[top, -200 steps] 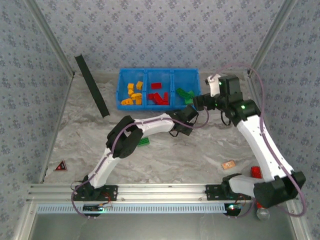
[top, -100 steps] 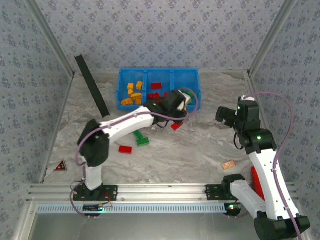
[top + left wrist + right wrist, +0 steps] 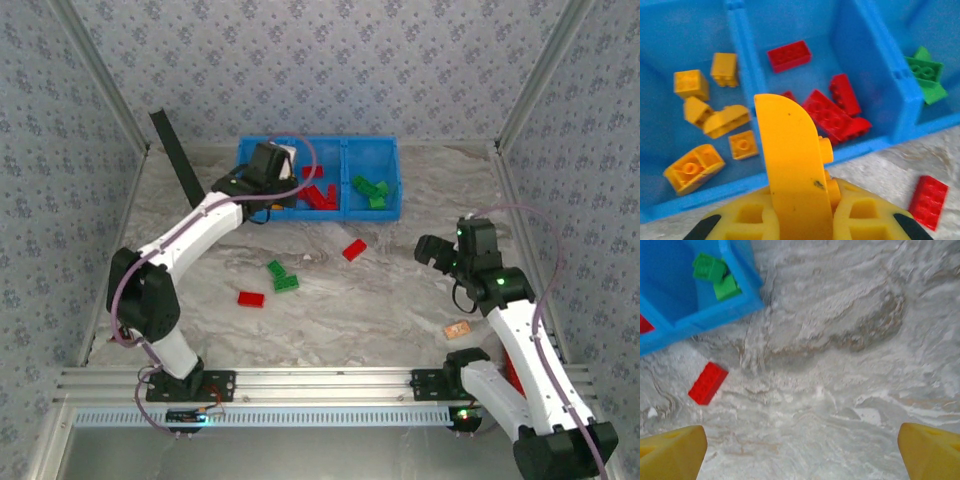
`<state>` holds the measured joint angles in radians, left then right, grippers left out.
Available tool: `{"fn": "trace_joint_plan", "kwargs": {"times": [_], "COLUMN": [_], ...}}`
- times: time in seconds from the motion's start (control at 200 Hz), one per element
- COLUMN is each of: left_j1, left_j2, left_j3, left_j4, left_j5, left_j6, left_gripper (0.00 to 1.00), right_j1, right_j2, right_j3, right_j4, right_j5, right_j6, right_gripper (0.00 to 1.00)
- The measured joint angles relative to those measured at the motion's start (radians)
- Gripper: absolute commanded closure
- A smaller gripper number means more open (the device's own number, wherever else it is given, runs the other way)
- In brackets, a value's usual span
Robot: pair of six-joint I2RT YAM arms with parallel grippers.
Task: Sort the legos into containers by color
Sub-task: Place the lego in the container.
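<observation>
Legos [image 3: 281, 276]: L gripper [image 3: 787, 115] is hovering over blue bin [image 3: 860, 65], apparently pinching yellow brick [image 3: 825, 150]; next, drop into yellow compartment [image 3: 670, 30]. R gripper [image 3: 801, 440] is hanging wide open.

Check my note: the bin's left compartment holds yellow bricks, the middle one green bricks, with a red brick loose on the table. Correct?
No: the middle compartment holds red bricks, as the left wrist view shows; green ones lie in the right compartment.
</observation>
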<state>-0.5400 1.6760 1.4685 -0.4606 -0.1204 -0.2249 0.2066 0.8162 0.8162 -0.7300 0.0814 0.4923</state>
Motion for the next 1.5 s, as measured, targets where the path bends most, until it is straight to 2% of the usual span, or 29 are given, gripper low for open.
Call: {"fn": "trace_joint_plan", "kwargs": {"times": [0.155, 0.395, 0.675, 0.84, 1.04, 1.294, 1.499], "left_j1": [0.071, 0.143, 0.181, 0.2, 0.214, 0.22, 0.222], "left_j2": [0.018, 0.15, 0.337, 0.433, 0.495, 0.514, 0.512], "left_j3": [0.018, 0.119, 0.253, 0.331, 0.351, 0.351, 0.345], "left_j4": [-0.005, -0.014, -0.045, -0.067, -0.086, -0.087, -0.085], "left_j5": [0.0, 0.005, 0.056, 0.077, 0.088, 0.106, 0.109], "left_j6": [-0.003, -0.004, -0.011, -0.011, -0.011, -0.015, -0.014], "left_gripper": [0.91, 0.91, 0.91, 0.88, 0.76, 0.53, 0.46], "right_j1": [0.08, 0.18, 0.237, 0.261, 0.286, 0.296, 0.297], "right_j2": [0.066, 0.175, 0.318, 0.404, 0.509, 0.65, 0.753], "right_j3": [-0.018, -0.034, -0.034, -0.016, 0.033, 0.118, 0.177], "right_j4": [0.005, 0.053, 0.122, 0.156, 0.193, 0.22, 0.241], "right_j5": [0.0, 0.0, -0.015, -0.019, -0.032, -0.044, -0.054], "right_j6": [0.046, 0.124, 0.174, 0.179, 0.178, 0.177, 0.177], "right_gripper": [0.04, 0.04, 0.02, 0.01, 0.0, 0.0, 0.01]}}
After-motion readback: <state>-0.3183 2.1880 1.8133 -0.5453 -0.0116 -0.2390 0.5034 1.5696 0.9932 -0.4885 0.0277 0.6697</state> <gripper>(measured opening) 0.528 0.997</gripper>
